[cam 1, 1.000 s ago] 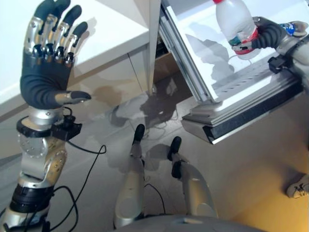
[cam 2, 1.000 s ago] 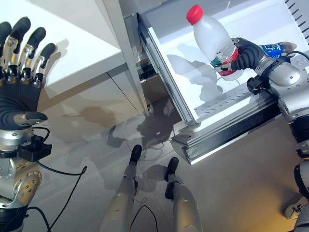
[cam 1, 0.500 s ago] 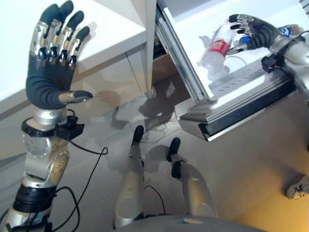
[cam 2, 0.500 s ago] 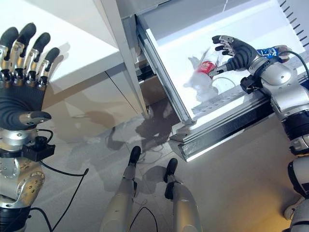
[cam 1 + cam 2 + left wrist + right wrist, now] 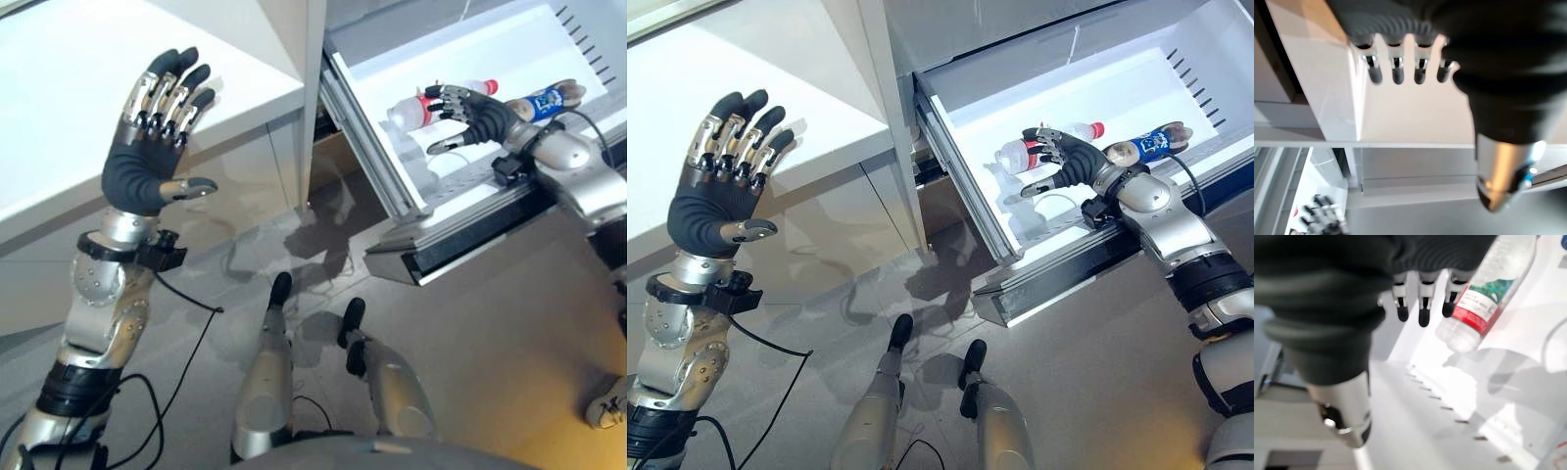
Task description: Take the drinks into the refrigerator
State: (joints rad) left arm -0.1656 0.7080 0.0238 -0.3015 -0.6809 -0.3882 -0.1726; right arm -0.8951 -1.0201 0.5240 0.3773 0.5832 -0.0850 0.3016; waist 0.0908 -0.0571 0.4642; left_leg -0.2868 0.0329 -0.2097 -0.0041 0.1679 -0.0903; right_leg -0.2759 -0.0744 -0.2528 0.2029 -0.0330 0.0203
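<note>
Lying loose: bottle [image 5: 1043, 147] in the fridge drawer [image 5: 970, 88], could roll.
Right hand [image 5: 1065, 164]: fingers apart above it, may nudge it.
Left hand [image 5: 152, 157]: fingers apart, raised.

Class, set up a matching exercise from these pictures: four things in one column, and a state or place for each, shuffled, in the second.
Things:
1. red-capped water bottle
2. blue-labelled bottle
3. left robot hand
4. right robot hand

States:
A. raised, fingers straight, beside the white counter
B. open, over the drawer
C. lying in the drawer, partly behind the right forearm
D. lying on its side in the drawer, past the fingertips

Pairs: 1-D, 2-C, 3-A, 4-B
</note>
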